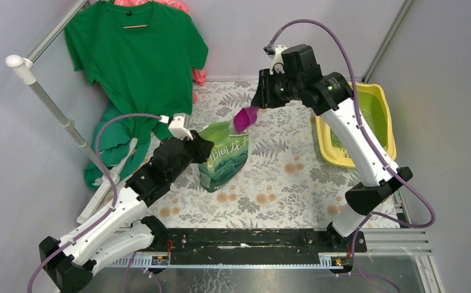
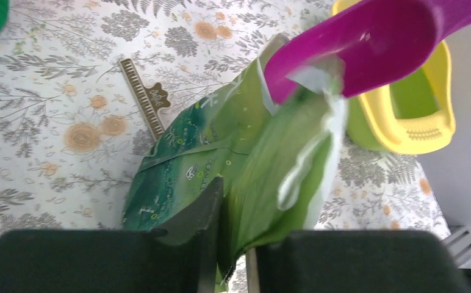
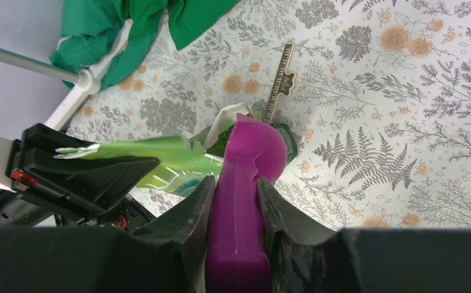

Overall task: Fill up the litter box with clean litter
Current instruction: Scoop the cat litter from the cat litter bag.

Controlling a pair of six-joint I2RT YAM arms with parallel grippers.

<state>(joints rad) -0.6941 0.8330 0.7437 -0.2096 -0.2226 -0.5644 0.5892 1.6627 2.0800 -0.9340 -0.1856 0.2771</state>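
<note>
The yellow litter box sits at the right edge of the table, its inside green; it also shows in the left wrist view. The glossy green bag stands mid-table. My left gripper is shut on the bag's top edge, holding its mouth up. My right gripper is shut on the handle of the purple scoop, whose bowl hangs at the bag's mouth. A dark green grainy patch shows inside the mouth beside the bowl; the rest of the litter is hidden.
A green T-shirt hangs on a white rack at the back left, with more green cloth below it. A brown toothed strip lies flat on the floral tablecloth beside the bag. Grey walls close in on the back and right.
</note>
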